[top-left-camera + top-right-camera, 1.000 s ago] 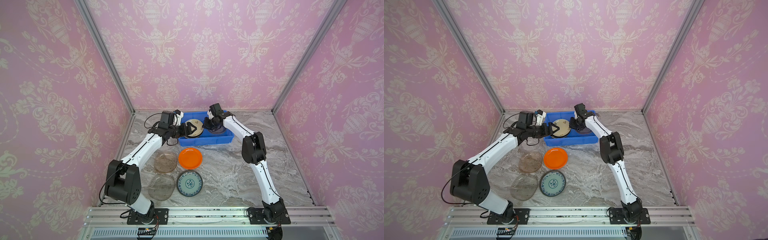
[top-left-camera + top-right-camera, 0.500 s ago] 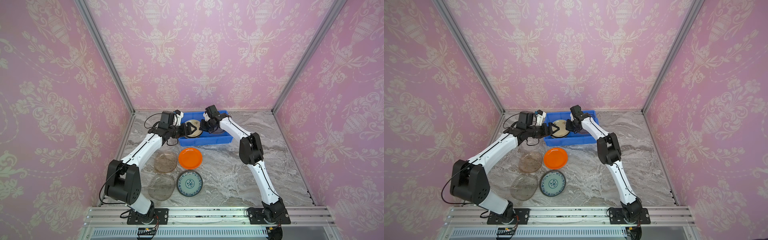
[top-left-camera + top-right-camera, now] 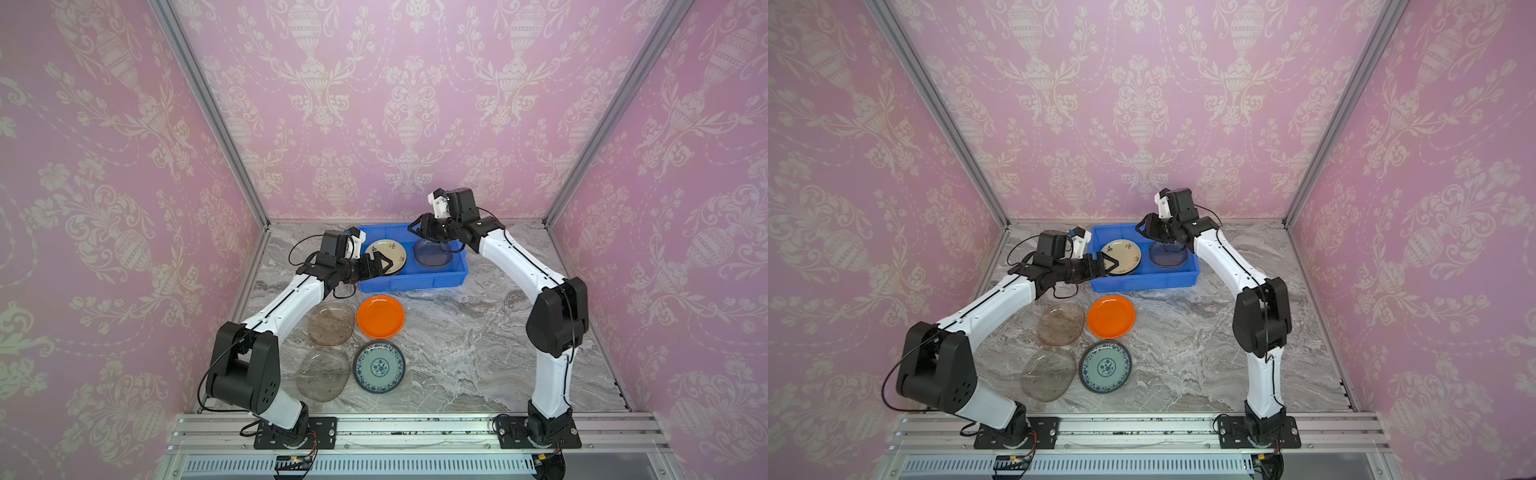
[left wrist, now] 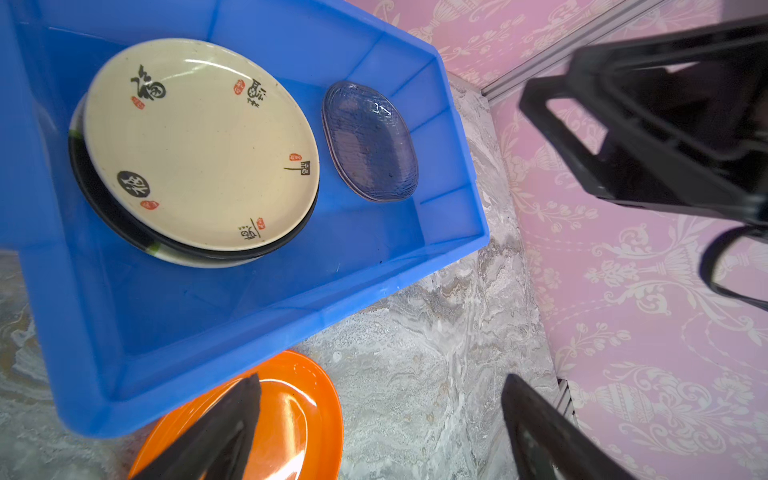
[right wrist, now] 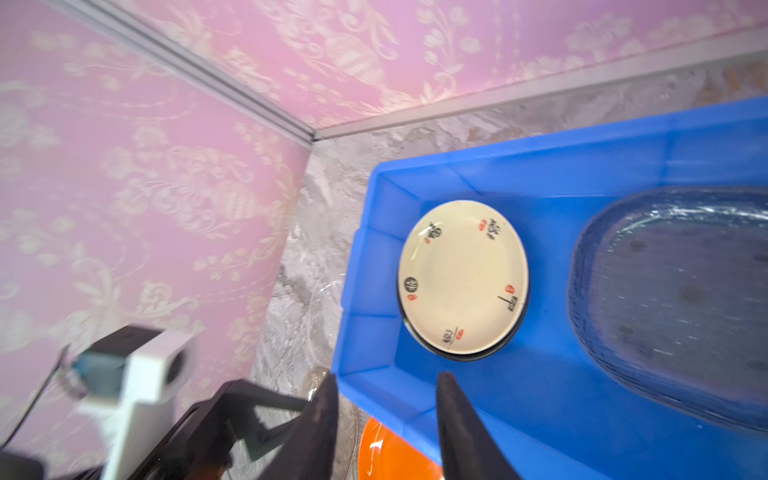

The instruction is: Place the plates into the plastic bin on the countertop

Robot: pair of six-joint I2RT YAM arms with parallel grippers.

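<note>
Left wrist view shows the blue plastic bin [image 4: 232, 316] holding a stack topped by a cream plate [image 4: 199, 145] beside a clear glass plate [image 4: 370, 141], while in a top view 4 remain on the tabletop [image 3: 478, 332], the orange plate [image 3: 380, 316], brownish glass plate [image 3: 331, 324], greyish glass plate [image 3: 323, 375] and teal-patterned plate [image 3: 379, 367], with the left tool [image 3: 384, 266] and right tool [image 3: 417, 232] both open and empty at the bin.

Finding: a purpose-built robot test booth dressed as a domestic kitchen. Evidence: pink patterned wallpaper [image 3: 407, 104] on flat panels held by bare aluminium posts [image 3: 218, 124]; a marble-look countertop [image 3: 457, 340]; robot arms [image 3: 515, 257] bolted to a metal rail [image 3: 415, 428] along the front edge.
</note>
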